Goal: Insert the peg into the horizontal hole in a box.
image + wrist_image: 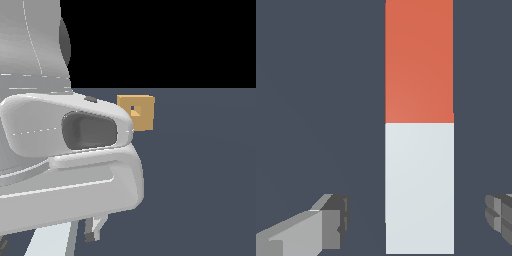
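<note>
From my remote station, the wrist view shows the jaws (418, 220) spread wide with nothing between their pads, one finger (311, 230) on each side of the peg (419, 150), which lies flat on the dark table (316, 100) with clear gaps to both fingers and its white-grey half nearest the fingertips, the orange-red half beyond. In the exterior view the arm (65, 150) fills the foreground from about 7 to 11 o'clock, hiding part of the peg. Past it, just right of the arm's housing near centre frame, stands the tan box (142, 117), its small dark hole (133, 107) facing the camera.
</note>
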{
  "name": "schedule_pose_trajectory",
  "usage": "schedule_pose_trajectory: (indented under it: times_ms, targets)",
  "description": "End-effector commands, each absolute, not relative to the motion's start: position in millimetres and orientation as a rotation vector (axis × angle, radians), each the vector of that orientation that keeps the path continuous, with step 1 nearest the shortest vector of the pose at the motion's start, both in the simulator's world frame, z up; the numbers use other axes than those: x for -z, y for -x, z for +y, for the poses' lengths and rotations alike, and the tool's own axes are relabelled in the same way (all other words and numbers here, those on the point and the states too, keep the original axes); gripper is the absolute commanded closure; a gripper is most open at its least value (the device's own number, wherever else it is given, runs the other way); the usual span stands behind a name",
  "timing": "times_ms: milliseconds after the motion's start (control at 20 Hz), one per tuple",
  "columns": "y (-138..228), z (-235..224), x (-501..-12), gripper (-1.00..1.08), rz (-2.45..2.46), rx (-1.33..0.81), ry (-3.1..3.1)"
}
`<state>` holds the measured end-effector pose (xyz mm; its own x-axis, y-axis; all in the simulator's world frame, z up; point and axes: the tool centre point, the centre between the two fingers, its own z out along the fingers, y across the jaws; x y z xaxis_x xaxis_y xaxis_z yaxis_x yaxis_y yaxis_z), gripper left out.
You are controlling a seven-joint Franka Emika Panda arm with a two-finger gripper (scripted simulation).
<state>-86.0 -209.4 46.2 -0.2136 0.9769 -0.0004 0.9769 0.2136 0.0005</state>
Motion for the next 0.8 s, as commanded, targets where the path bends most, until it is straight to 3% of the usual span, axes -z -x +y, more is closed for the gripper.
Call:
schedule_pose_trajectory:
  times_ms: [0,350,400,750]
  targets:
    - [86,-209,-34,-0.92,2.448,0.000,-1.969]
    - [85,-210,-20,-0.92,2.448,0.000,-1.969]
    - [85,-210,-20,1.08,2.448,0.000,-1.969]
    - [85,-210,-20,1.08,2.448,0.000,-1.969]
